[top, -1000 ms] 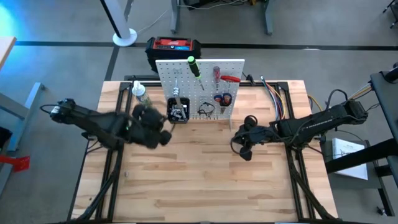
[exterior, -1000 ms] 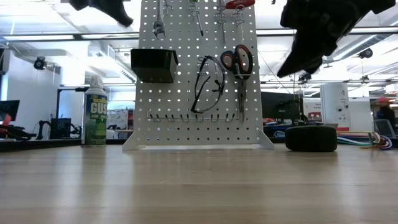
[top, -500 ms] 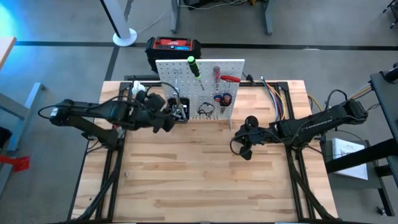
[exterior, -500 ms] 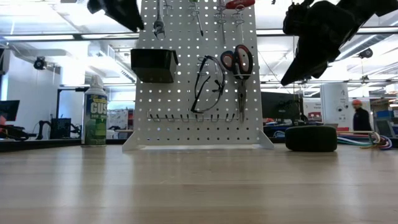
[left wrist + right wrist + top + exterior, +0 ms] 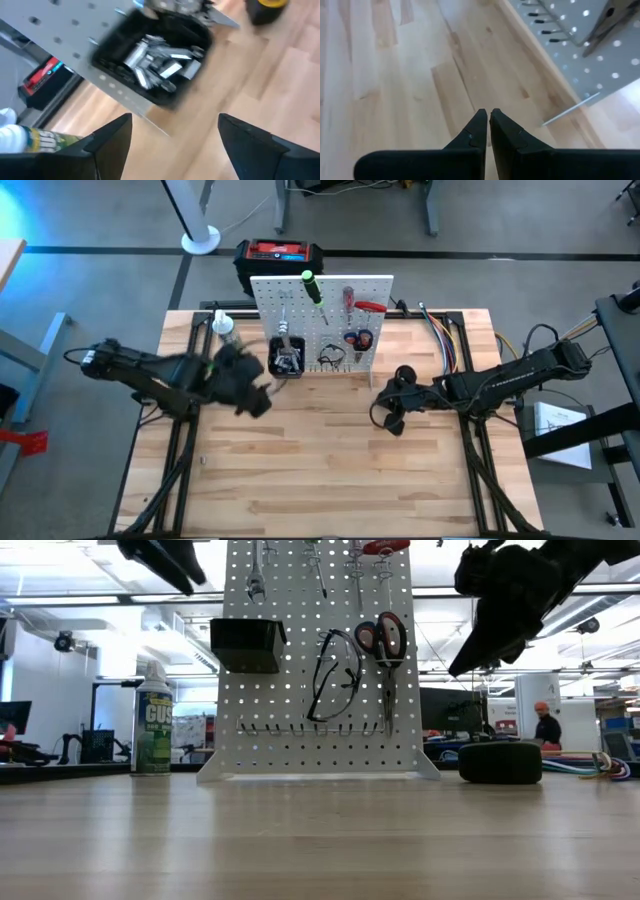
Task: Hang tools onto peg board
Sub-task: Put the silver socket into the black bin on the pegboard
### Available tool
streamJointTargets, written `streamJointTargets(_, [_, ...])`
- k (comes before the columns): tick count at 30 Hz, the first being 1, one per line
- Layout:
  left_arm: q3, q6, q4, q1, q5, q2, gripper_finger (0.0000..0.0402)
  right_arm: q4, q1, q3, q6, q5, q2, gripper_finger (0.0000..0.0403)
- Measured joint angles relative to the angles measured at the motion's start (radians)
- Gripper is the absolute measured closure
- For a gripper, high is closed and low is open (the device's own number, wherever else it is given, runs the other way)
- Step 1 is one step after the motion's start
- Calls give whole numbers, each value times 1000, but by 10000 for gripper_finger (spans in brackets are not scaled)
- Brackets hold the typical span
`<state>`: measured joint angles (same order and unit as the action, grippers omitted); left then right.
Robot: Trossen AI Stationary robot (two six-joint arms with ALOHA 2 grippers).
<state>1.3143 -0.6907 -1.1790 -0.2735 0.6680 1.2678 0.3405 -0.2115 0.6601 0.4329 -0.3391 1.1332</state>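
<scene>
Left hand (image 5: 172, 145) empty, spread wide; bin (image 5: 152, 65) contents blurred, silver bits.

My left gripper (image 5: 172, 132) now spreads wide and pulls back from the small black bin (image 5: 152, 60), where silver metal tools (image 5: 156, 62) now lie.

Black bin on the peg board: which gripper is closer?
Left. The left gripper hovers open just in front of the black bin; the right gripper, shut, waits off the peg board's other end.
</scene>
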Motion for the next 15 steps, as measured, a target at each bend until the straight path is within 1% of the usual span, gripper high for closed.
streamJointTargets(3, [-11,-81,-7,-103,21,7,117,0,0,0,5,-23,0,394])
streamJointTargets(8, [-18,-307,-11,-294,23,37,116,-2,0,-3,26,-30,0,394])
streamJointTargets(10, [-21,-410,-18,-380,32,67,117,-10,0,-11,26,-37,0,394])
streamJointTargets(13, [-22,-593,-48,-490,49,136,121,-20,0,-14,23,-82,0,394])
streamJointTargets(15, [-23,-758,-106,-541,15,183,124,-22,0,-15,22,-92,0,394])
